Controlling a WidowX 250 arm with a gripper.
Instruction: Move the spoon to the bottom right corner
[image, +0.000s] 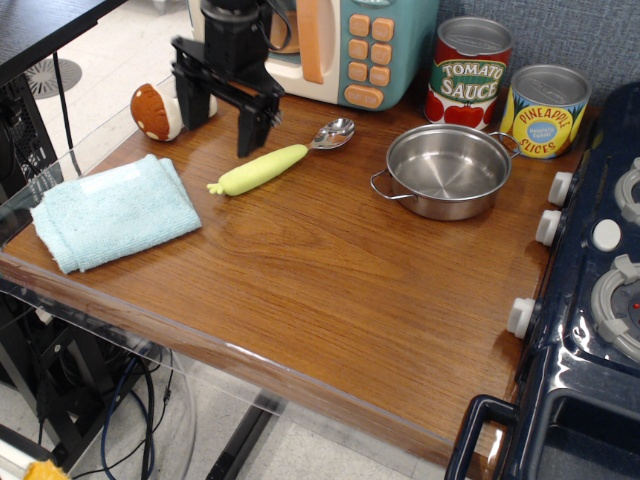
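Observation:
The spoon (280, 161) lies on the brown wood tabletop at the back middle-left, silver bowl pointing toward the microwave, yellow-green handle toward the front left. My black gripper (220, 125) hangs just left of and behind the spoon's handle, open and empty, its fingers (247, 128) pointing down a little above the table. The bottom right corner (440, 420) of the tabletop sits next to the dark blue toy stove (590, 300).
A steel two-handled pot (447, 170) stands right of the spoon. Tomato sauce can (468, 72) and pineapple can (545, 110) stand behind it. A toy microwave (330, 40) is at the back, a toy mushroom (155, 110) and a light blue cloth (115, 210) at the left.

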